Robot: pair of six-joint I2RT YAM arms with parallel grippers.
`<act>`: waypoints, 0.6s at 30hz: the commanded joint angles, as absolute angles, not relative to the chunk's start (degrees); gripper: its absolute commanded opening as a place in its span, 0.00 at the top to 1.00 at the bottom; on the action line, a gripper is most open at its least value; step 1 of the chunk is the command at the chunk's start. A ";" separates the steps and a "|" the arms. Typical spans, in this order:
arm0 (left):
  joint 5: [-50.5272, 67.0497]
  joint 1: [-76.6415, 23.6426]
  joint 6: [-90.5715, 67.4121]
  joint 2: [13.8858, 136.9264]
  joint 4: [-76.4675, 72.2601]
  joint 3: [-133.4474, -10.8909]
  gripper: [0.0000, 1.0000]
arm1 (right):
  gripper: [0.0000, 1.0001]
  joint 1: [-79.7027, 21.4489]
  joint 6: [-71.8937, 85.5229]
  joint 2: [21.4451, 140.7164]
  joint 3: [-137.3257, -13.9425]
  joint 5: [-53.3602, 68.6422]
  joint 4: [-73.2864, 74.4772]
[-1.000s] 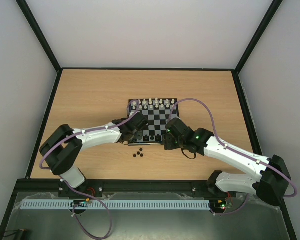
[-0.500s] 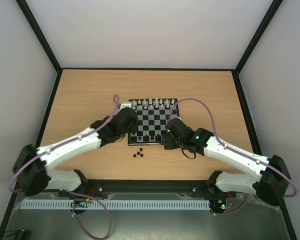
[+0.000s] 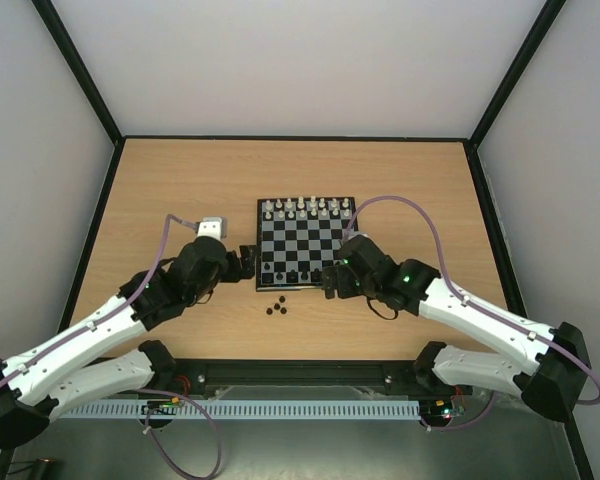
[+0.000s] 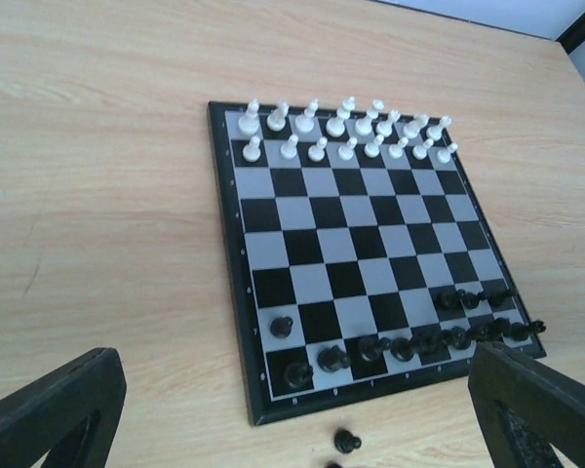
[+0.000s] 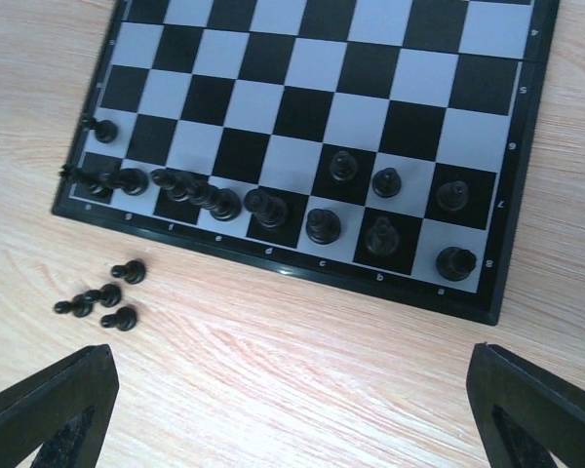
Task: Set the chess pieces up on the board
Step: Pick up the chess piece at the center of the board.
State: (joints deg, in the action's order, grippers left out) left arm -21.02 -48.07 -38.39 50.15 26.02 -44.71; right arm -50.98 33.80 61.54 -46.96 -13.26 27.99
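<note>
The board [image 3: 310, 240] lies mid-table, with black chess pieces [image 3: 292, 273] standing along its near rows. The left wrist view shows a row of them [image 4: 372, 347] on the board [image 4: 370, 244] and a lone pawn [image 4: 284, 325]. Several loose black pieces [image 3: 277, 307] lie on the wood in front, also seen in the right wrist view [image 5: 102, 297]. My left gripper [image 3: 244, 259] is open beside the board's near left corner, holding nothing. My right gripper [image 3: 330, 284] is open over the wood by the near right edge, holding nothing. Wide-apart fingers [image 4: 49, 409] [image 5: 541, 409] frame each wrist view.
White pieces [image 3: 307, 208] fill the board's two far rows, also visible from the left wrist [image 4: 346, 127]. Black frame rails [image 3: 90, 230] border the wooden table on the left, right and back.
My left arm has drawn back leftward off the board's near left corner and its jaws have opened wide. My right gripper has opened further and shifted slightly.
</note>
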 commanded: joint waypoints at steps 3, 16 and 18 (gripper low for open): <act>-18.52 -47.80 -39.05 45.85 28.26 -42.20 0.00 | 0.01 -51.07 35.11 58.72 -47.72 -6.96 28.91; -11.97 -48.01 -36.92 46.14 22.56 -38.98 0.00 | 0.02 -51.07 38.09 57.39 -51.84 -3.23 34.86; -10.97 -48.38 -37.33 45.92 21.70 -38.37 0.01 | 0.01 -51.11 38.13 57.22 -52.02 -2.88 34.56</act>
